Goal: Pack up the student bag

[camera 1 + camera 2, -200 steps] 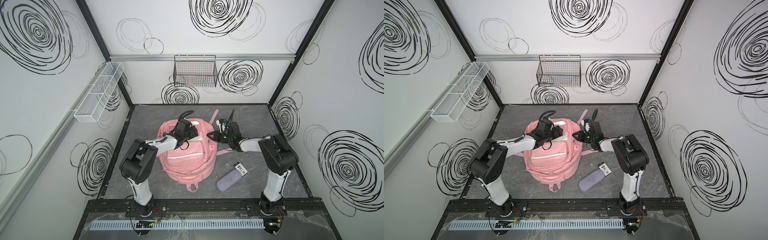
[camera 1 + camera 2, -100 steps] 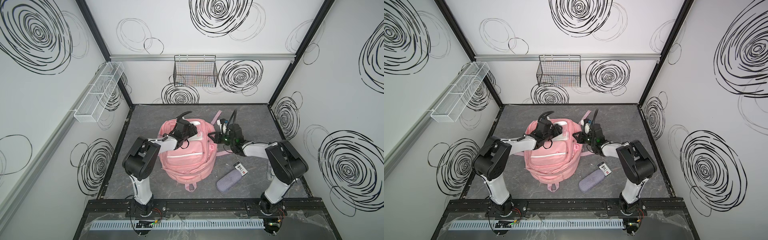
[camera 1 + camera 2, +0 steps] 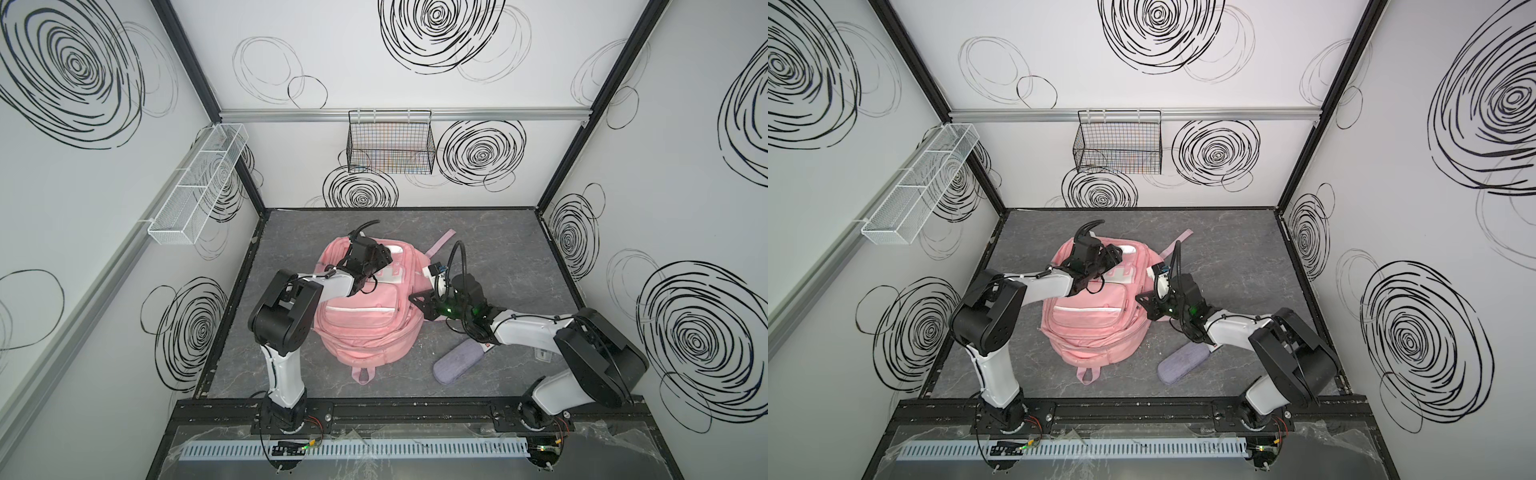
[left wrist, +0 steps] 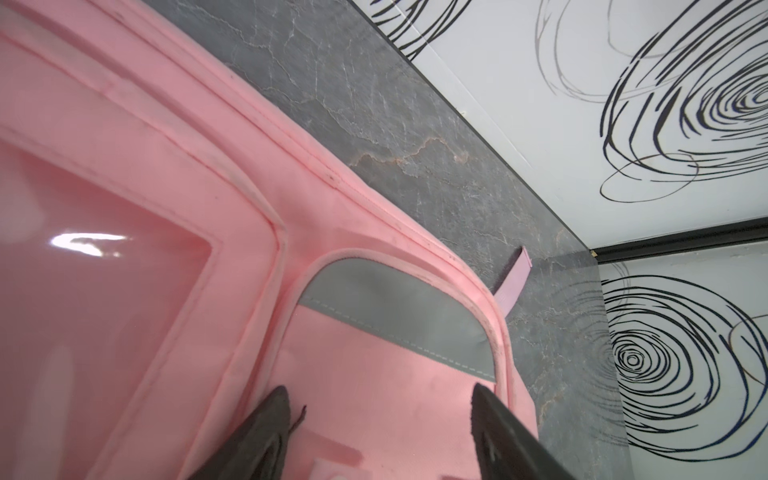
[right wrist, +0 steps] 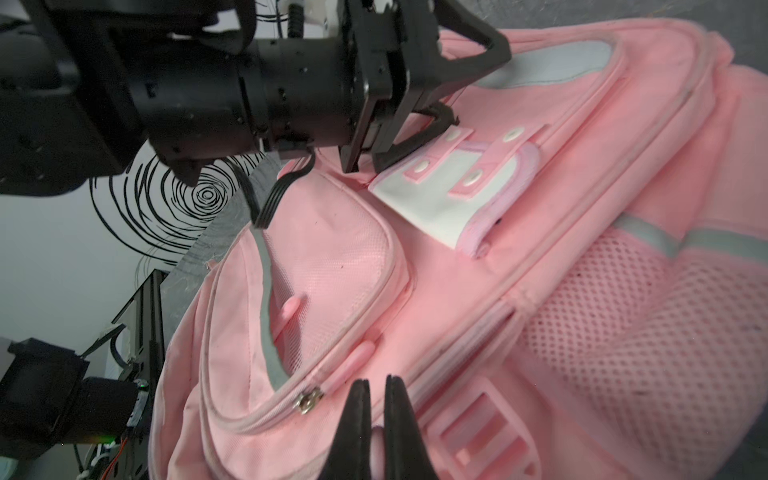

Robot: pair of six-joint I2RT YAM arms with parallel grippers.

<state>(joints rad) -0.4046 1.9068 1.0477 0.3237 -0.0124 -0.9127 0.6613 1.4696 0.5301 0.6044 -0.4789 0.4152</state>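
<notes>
Your student bag (image 3: 365, 320) lies flat around the middle of the table (image 3: 478, 237), with one strap end poking toward the back edge. One grey pouch (image 3: 457, 361) sits near it toward the front right, partly under your right arm. The left gripper (image 4: 379, 388) is spread over the bag's top end. The right gripper (image 5: 376, 379) is pressed together, pinching a pink tab (image 5: 376, 446) on the bag's side. The most open room is at the back right corner.

Lab robot cell: swirl-printed white walls (image 3: 374, 62), black frame posts (image 3: 598, 104), two arms (image 3: 286, 316) bolted to the front rail (image 3: 415, 411) (wire baskets (image 3: 390, 149) on walls).
</notes>
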